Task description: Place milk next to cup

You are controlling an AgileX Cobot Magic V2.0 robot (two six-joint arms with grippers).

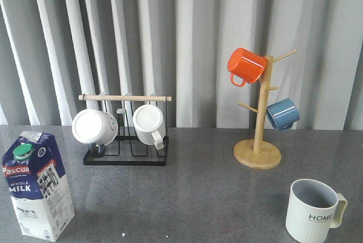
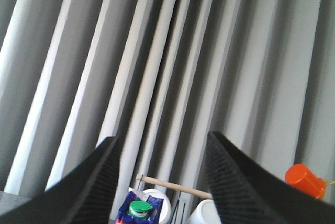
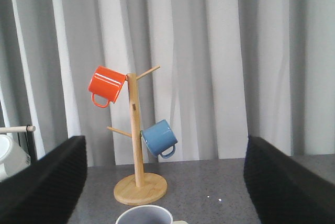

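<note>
The milk (image 1: 38, 186), a blue-and-white carton with a green cap, stands upright at the front left of the grey table. The cup (image 1: 313, 210), cream-white and ribbed with "HOME" on it, stands at the front right with its handle to the right. Neither arm shows in the front view. My left gripper (image 2: 163, 145) is open and empty; the milk's green cap (image 2: 138, 209) shows low between its fingers, farther off. My right gripper (image 3: 165, 153) is open and empty, and the cup's grey rim (image 3: 145, 215) lies between its fingers, farther off than the fingertips.
A black wire rack (image 1: 126, 152) with a wooden bar holds two white mugs at the back left. A wooden mug tree (image 1: 258, 151) at the back right carries an orange mug (image 1: 245, 66) and a blue mug (image 1: 282, 113). Grey curtains hang behind the table.
</note>
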